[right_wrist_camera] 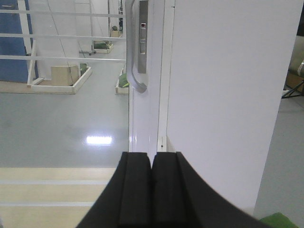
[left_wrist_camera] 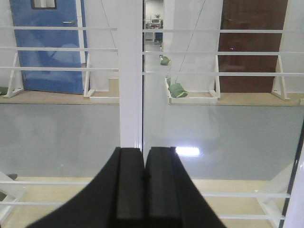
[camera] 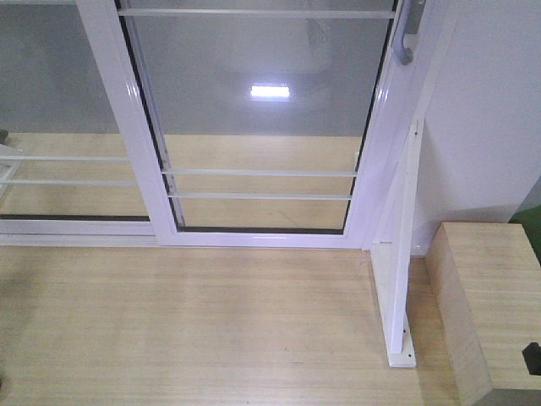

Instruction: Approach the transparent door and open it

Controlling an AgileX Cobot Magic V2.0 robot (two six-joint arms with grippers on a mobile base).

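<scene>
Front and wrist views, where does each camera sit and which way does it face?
Front: up high, tilted down at the transparent door and floor; no body.
Left wrist: behind the shut left claw, facing a white stile.
Right wrist: behind the shut right claw, facing the handle.
Front and right wrist share the handle.

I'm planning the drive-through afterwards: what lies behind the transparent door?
Through the transparent door, a glossy grey floor with a light reflection and a low white-edged platform farther back. Whatever lies behind the white wall beside it is hidden.
</scene>
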